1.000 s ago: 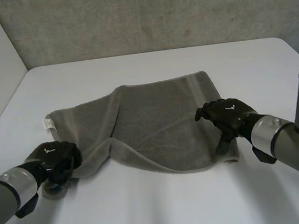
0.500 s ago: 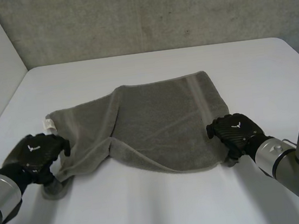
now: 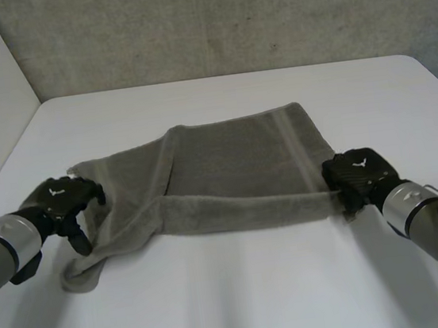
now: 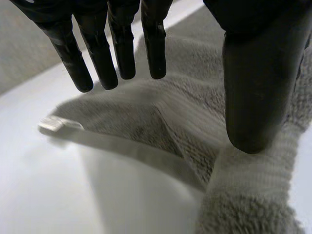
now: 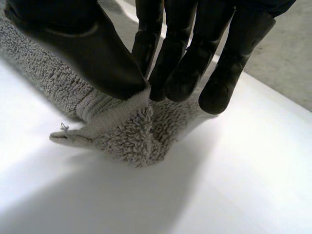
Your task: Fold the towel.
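A grey towel [image 3: 235, 162] lies half folded in the middle of the white table [image 3: 242, 289]. Its near edge is stretched straight only from the middle to my right hand. My left hand [image 3: 62, 201] hovers at the towel's left edge with its fingers [image 4: 122, 48] straight and its thumb [image 4: 258, 87] spread apart, and the towel [image 4: 185, 112] lies loose below them. My right hand [image 3: 358, 175] is at the near right corner. There its thumb [image 5: 87, 44] and fingers pinch the towel's corner [image 5: 126, 136], lifted slightly off the table.
A white label [image 3: 70, 179] marks the towel's far left corner. A loose lump of towel [image 3: 80, 271] trails toward the near left. A grey wall [image 3: 209, 21] stands behind the table.
My right hand moved to the near right corner and closed on it, pulling the right part of the near edge straight. My left hand let go of the towel, opened and rose a little along the left edge.
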Controlling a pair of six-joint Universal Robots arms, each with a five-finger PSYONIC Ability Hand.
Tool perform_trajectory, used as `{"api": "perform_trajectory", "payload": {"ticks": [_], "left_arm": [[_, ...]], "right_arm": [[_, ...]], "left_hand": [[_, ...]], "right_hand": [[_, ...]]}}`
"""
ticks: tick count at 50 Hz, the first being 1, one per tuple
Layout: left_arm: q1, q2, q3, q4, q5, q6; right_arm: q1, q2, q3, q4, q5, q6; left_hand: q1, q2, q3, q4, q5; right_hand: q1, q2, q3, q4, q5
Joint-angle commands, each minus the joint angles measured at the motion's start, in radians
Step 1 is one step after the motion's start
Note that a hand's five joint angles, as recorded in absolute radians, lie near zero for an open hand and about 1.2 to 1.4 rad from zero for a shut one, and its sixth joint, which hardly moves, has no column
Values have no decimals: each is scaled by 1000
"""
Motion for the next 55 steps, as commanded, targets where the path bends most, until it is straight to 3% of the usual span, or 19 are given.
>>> {"api": "perform_trajectory", "payload": {"ticks": [1, 17, 27, 55], "left_arm": [[1, -57, 4, -39, 9, 4], [-31, -42, -53, -53, 7, -2], [-25, 38, -128, -71, 9, 2], [6, 58, -169, -70, -10, 10]], "right_arm": [[-22, -10, -1, 0, 1, 5], [-37, -22, 7, 3, 1, 4], [-43, -25, 10, 7, -4, 2], [-36, -28, 18, 10, -4, 2]], "left_hand": [[-30, -25, -27, -24, 13], [34, 40, 38, 40, 78], [34, 40, 38, 40, 78], [205, 210, 208, 211, 248]], "right_hand": [[69, 92, 74, 66, 66], [69, 92, 74, 66, 66], [69, 92, 74, 66, 66], [69, 92, 74, 66, 66]]}}
